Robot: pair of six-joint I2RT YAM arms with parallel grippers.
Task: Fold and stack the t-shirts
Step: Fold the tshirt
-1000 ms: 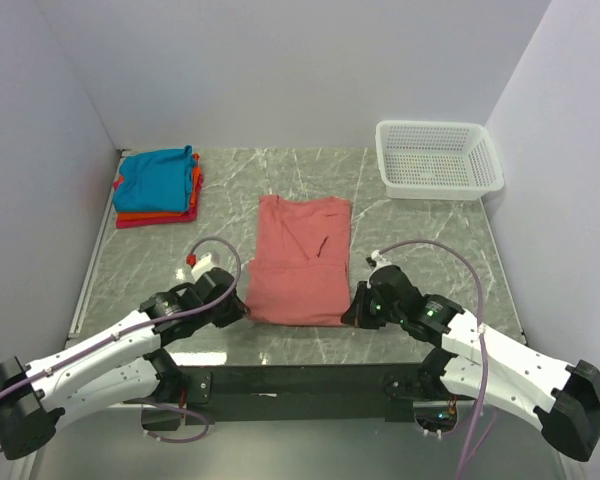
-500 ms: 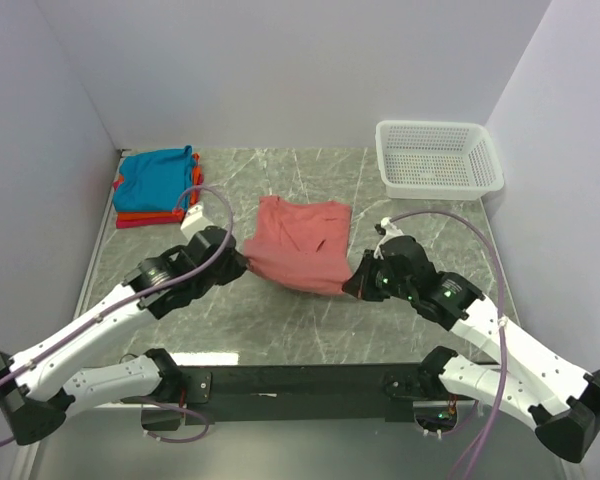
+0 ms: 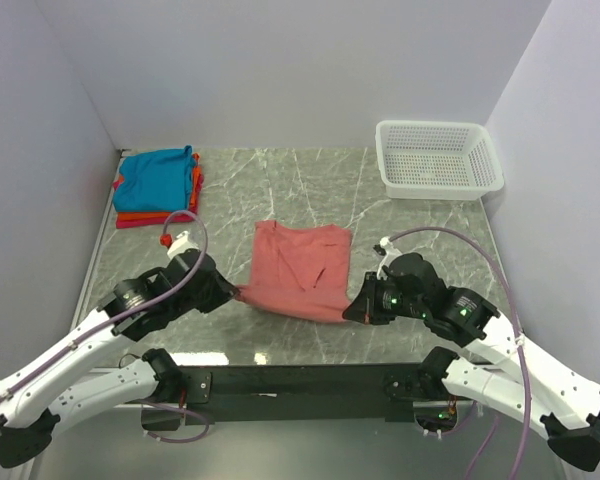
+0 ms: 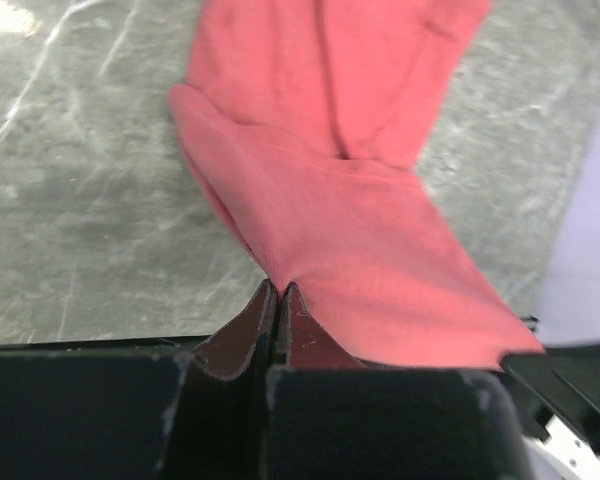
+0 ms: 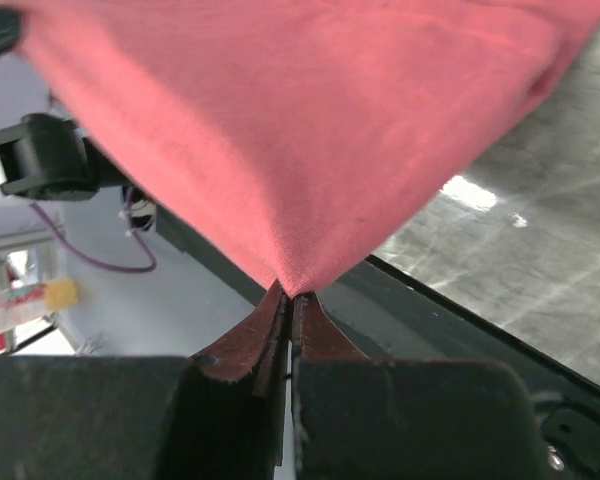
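**Fig.** The pink shirt lay on the bench, well right of the folded stack, its near hem lifted. The left hand and right hand each clamped one hem corner. Step in hand: the fold; next, both corners probably needed carrying evenly toward the collar.

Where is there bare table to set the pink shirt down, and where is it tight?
Free: the marble between the folded stack and the basket, beyond the salmon shirt; also right of the shirt, before the basket. Crowded: the near edge, where the left gripper and right gripper pinch its corners.
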